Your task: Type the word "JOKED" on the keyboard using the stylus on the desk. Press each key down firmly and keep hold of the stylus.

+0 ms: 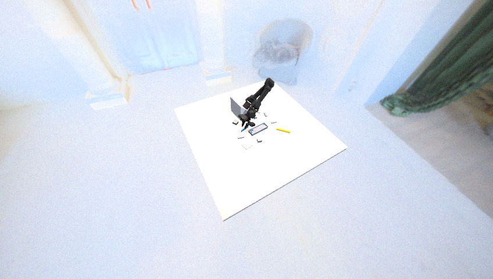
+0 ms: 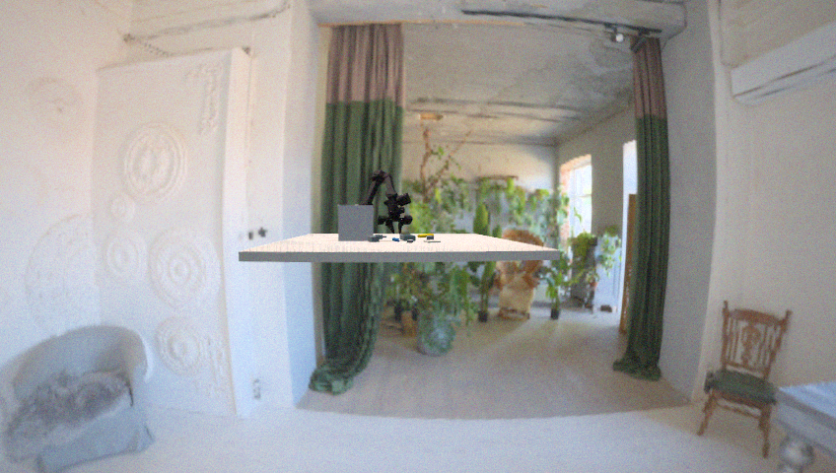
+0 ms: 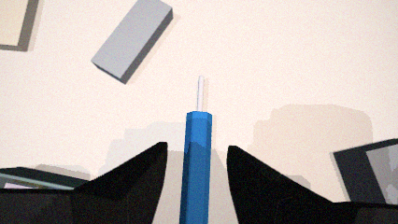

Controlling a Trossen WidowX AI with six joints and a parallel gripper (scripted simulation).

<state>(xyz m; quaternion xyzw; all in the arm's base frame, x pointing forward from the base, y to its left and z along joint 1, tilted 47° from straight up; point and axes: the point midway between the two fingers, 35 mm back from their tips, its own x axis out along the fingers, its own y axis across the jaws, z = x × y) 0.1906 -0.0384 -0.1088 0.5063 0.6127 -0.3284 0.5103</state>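
Note:
The blue stylus [image 1: 243, 129] [image 2: 395, 239] [image 3: 198, 131] lies on the desk, its thin white tip pointing to the top of the wrist view. My gripper [image 1: 244, 126] [image 2: 396, 230] [image 3: 197, 151] is partly open and empty. Its two black fingers stand on either side of the stylus in the wrist view, with a gap on both sides. In the exterior view the fingertips are a little above the desk. The keyboard [image 1: 257, 128] [image 2: 407, 237] lies beside the stylus; only its dark corner [image 3: 51, 175] shows in the wrist view. The rear of the stylus is cut off by the wrist view's lower edge.
A grey block [image 1: 240, 137] [image 3: 133, 39] lies ahead of the stylus tip. A dark-sided box [image 1: 235, 122] [image 3: 347, 173] lies on the other side from the keyboard. A grey upright screen [image 1: 236, 108] [image 2: 355, 223] stands near the arm. A yellow stick [image 1: 283, 130] lies beyond the keyboard.

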